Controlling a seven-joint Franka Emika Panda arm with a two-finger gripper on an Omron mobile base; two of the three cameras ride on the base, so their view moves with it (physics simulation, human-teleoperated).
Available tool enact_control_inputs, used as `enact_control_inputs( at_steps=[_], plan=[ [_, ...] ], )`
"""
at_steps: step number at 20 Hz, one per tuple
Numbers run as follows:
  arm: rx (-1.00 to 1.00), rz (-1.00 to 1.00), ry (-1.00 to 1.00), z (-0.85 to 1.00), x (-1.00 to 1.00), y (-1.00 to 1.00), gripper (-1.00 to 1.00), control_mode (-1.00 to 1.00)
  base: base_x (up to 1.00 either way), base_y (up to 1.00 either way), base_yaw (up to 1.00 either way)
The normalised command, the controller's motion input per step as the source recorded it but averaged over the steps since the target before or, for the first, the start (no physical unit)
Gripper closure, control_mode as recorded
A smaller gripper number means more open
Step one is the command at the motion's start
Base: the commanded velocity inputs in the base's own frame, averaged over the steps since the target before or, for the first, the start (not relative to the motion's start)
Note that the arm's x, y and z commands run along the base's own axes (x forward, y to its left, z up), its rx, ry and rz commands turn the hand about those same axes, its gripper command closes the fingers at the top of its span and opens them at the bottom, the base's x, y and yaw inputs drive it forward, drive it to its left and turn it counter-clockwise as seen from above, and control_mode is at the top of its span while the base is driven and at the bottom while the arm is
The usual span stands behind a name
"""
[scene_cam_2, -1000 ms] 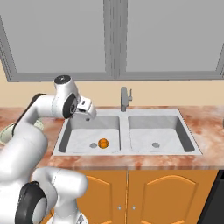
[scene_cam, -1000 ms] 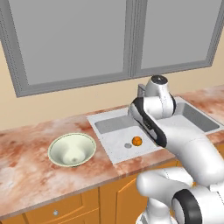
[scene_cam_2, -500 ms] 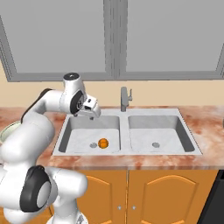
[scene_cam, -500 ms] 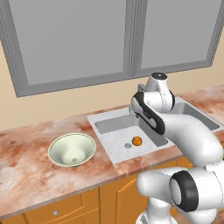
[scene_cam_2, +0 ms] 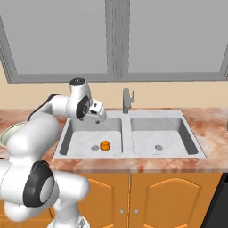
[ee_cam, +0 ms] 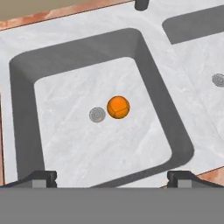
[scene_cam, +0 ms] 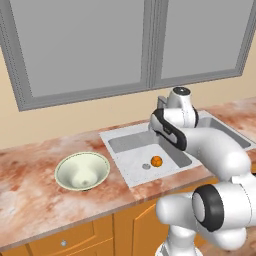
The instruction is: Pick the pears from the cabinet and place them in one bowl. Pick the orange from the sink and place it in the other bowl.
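The fingers (ee_cam: 112, 177) stand spread wide apart with nothing between them, their two dark tips rising at the bottom corners of the hand view, one near each side, above the near rim of the sink (ee_cam: 26, 74). In the right base view the white arm bends up from the lower left, elbows over the marbled reddish surface (scene_cam_2: 209, 124), and carries the hand (scene_cam_2: 97, 112) over the back left corner of the left basin, tilted downward toward the basin floor. In the left base view the same hand is largely hidden behind the forearm, which crosses the right part of the sink (scene_cam: 120, 145). The orange (ee_cam: 118, 107) lies on the floor of the left basin, just beside the round drain (ee_cam: 97, 115) and apart from the basin walls; it sits well clear of the fingers, below them. It shows also in the right base view (scene_cam_2: 105, 145) and the left base view (scene_cam: 156, 160). The right basin (scene_cam_2: 160, 136) holds its own drain, and the grey faucet (scene_cam_2: 128, 100) stands behind the divider. The smooth pale cream bowl (scene_cam: 82, 170) rests upright on the surface to the left of the sink, well apart from the orange, with nothing in it.
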Motion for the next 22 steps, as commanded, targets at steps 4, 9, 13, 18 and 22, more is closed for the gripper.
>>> enact_control_inputs(
  at_steps=[4, 9, 13, 18, 22],
  plan=[
    [-0.02, 0.0, 0.0, -0.16, 0.22, -0.07, -1.0, -1.0, 0.0, 0.0, 0.0],
    [-0.01, 0.0, 0.0, -0.19, 0.23, -0.04, -1.0, -1.0, 0.0, 0.0, 0.0],
    [0.0, 0.0, 0.0, -0.19, 0.22, -0.05, -1.0, -1.0, 0.0, 0.0, 0.0],
    [0.0, 0.0, 0.0, -0.2, 0.15, -0.06, -1.0, -1.0, 0.0, 0.0, 0.0],
    [0.0, 0.0, 0.05, -0.22, 0.13, -0.04, -1.0, -1.0, 0.0, 0.0, 0.0]
  ],
)
